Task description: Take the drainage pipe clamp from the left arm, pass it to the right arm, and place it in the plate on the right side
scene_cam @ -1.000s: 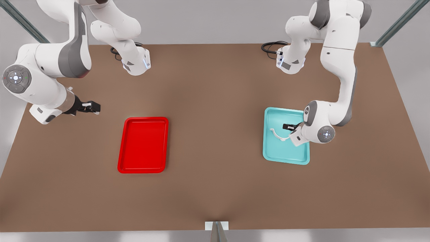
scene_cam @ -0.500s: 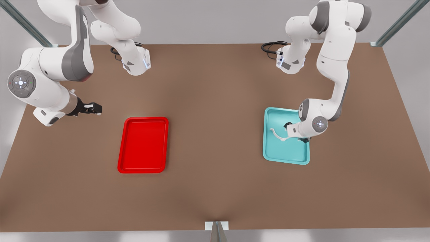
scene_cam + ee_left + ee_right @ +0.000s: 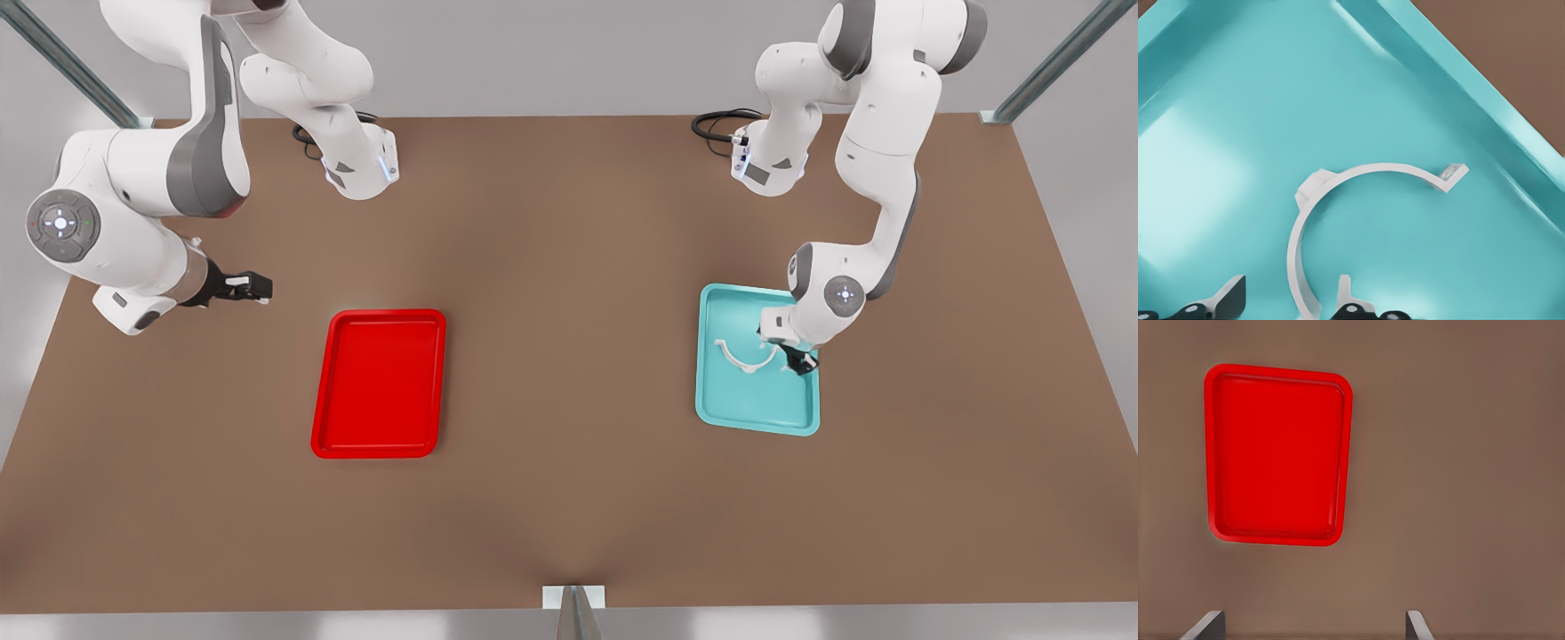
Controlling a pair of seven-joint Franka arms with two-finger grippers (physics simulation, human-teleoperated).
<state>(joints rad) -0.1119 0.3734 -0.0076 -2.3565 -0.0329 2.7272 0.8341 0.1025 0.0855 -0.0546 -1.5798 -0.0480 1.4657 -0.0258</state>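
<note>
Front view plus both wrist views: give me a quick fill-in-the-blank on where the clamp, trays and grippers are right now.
1. The white drainage pipe clamp lies in the ____ tray.
2. The left gripper, fingers open, is down over the clamp, one end of the arc sitting ____ its fingers in the left wrist view.
3. The red plate holds ____.
4. The right gripper waits open above the bare ____ beside the red plate.

Missing words: teal; between; nothing; table
</note>
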